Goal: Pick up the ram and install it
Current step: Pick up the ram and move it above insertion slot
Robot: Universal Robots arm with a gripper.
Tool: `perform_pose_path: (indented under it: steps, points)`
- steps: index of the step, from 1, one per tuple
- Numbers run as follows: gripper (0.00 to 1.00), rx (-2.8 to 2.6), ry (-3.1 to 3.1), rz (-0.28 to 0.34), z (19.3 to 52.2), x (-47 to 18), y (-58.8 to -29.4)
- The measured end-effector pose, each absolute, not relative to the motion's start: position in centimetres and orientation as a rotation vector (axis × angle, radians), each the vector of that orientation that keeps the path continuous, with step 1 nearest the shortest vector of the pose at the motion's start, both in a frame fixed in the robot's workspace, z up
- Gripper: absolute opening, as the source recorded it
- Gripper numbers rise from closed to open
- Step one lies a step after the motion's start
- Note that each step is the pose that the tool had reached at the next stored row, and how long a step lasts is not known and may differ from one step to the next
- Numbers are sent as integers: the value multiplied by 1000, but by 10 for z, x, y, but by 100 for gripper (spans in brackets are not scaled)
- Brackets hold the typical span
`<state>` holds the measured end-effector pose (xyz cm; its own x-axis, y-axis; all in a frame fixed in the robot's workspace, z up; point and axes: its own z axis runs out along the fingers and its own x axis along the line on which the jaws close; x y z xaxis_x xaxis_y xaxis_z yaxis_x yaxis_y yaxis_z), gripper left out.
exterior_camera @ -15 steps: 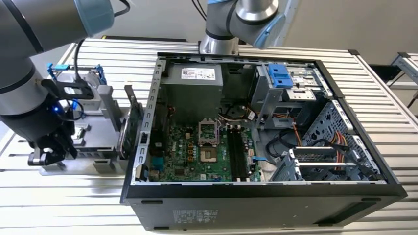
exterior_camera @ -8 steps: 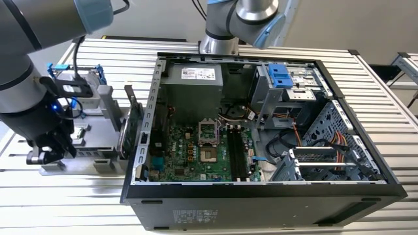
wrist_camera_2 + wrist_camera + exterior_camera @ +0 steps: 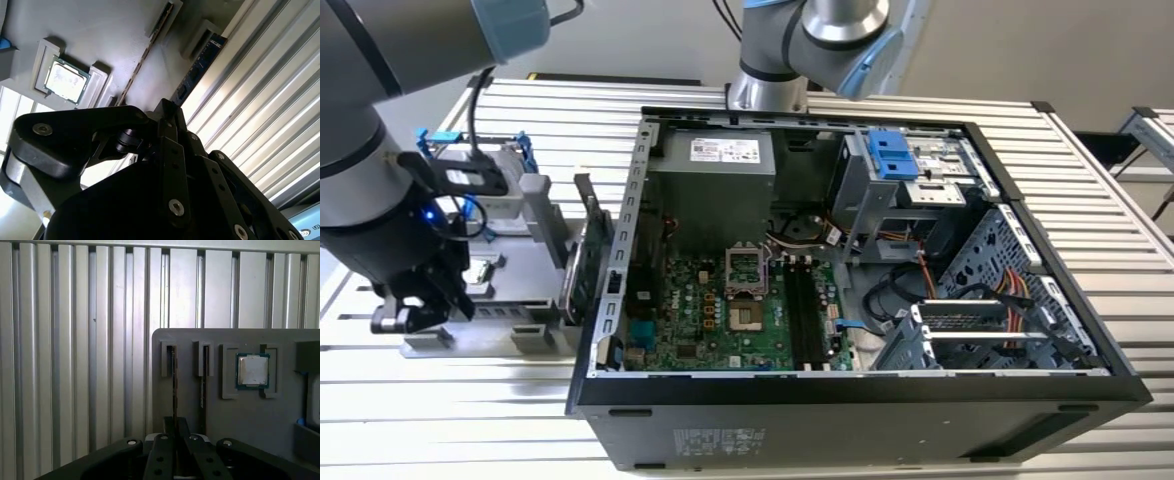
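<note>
First wrist view: gripper (image 3: pixel 176 427) at upright ram (image 3: pixel 174 380) in grey holder (image 3: pixel 190 337), pickup stage; its grip cannot be told; lifting needs a straight pull.

Bright daylight in the exterior view, with white glare on the ribbed silver metal table (image 3: pixel 467 420). Deep shadow inside the open black computer case (image 3: pixel 854 425). In the second wrist view, strong shine on the small square silver processor chip (image 3: pixel 66 80), heavy dark on the black gripper (image 3: pixel 169 108).
</note>
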<state>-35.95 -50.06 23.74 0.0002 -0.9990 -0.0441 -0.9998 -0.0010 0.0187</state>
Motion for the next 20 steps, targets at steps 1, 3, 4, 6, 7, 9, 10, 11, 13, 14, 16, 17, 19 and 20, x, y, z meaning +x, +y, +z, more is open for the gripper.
perform_pose_path:
  steps: [1,3,4,6,7,9,10,11,13,14,16,17,19,20]
  points:
    - [0,-2209,2208,69,238,-359,-501]
    - [0,-2209,2208,69,239,-359,-501]
    - [0,-2209,2208,70,240,-359,-501]
    - [0,-2209,2208,69,241,-359,-501]
    - [0,-2209,2208,69,242,-359,-501]
    - [0,-2209,2208,69,244,-359,-501]
    - [0,-2209,2208,69,245,-359,-501]
    - [0,-2209,2208,69,246,-359,-501]
    - [0,-2209,2208,69,247,-359,-501]
    - [0,-2209,2208,69,248,-359,-501]
    - [0,-2209,2208,70,250,-359,-501]
    - [0,-2209,2208,69,251,-359,-501]
    - [0,-2209,2208,69,252,-359,-501]
    - [0,-2209,2207,69,253,-359,-501]
